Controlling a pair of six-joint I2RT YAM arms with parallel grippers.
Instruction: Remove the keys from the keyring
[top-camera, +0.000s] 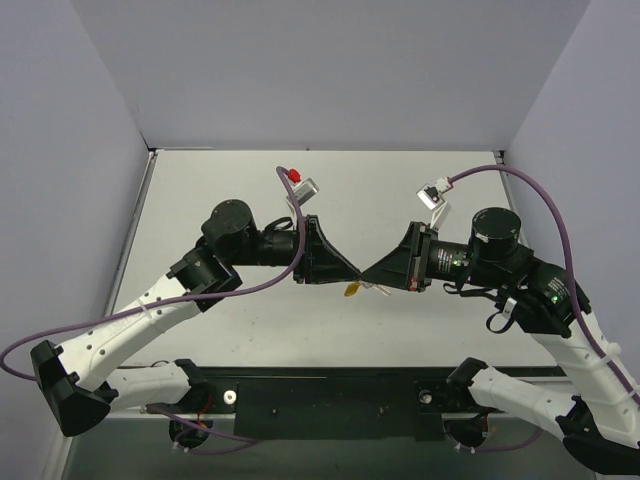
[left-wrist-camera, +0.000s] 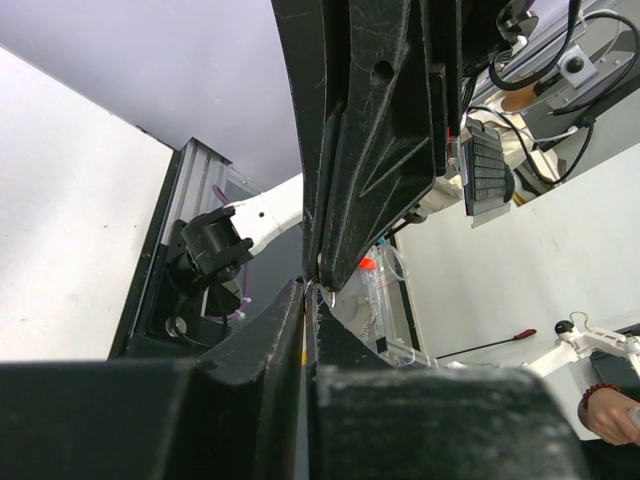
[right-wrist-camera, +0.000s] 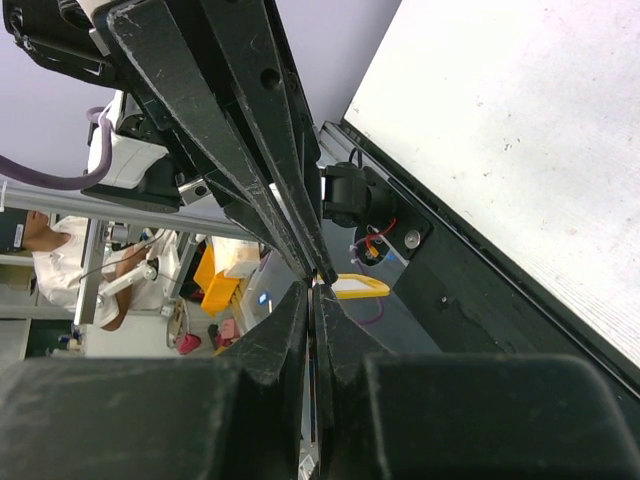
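My two grippers meet tip to tip above the middle of the table. The yellow-orange keyring (top-camera: 352, 290) hangs just under the meeting point. In the right wrist view it (right-wrist-camera: 362, 287) sticks out sideways beside the tips, with a pale centre. My left gripper (top-camera: 357, 276) is shut, and a yellow sliver of the keyring (left-wrist-camera: 303, 345) shows between its fingers. My right gripper (top-camera: 369, 277) is shut on a thin metal piece; a pale bit of the key (top-camera: 379, 290) shows under its fingers. The rest of the key is hidden between the fingers.
The white table (top-camera: 250, 190) is walled by grey panels at the left, back and right. The black base rail (top-camera: 330, 400) runs along the near edge. Purple cables (top-camera: 560, 215) loop over both arms.
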